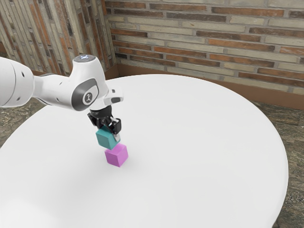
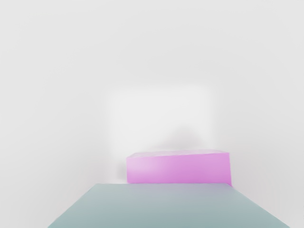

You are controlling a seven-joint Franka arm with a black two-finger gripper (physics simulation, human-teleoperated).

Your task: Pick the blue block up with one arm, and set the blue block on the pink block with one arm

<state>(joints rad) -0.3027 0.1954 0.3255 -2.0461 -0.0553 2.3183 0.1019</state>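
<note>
The arm (image 1: 42,88) is white, fat and round, like smooth tubes stuck end to end. Its last joint (image 1: 85,76) is a big white rounded lump. On the side of it sits a round grey cap (image 1: 88,97) with a tiny white mark in the middle. On top there is a small bluish spot (image 1: 84,57). A flat white piece (image 1: 114,98) sticks out beside the cap. The claw (image 1: 108,135) is black, with two short fingers (image 1: 115,126), and one tip has a pale grey pad.
</note>
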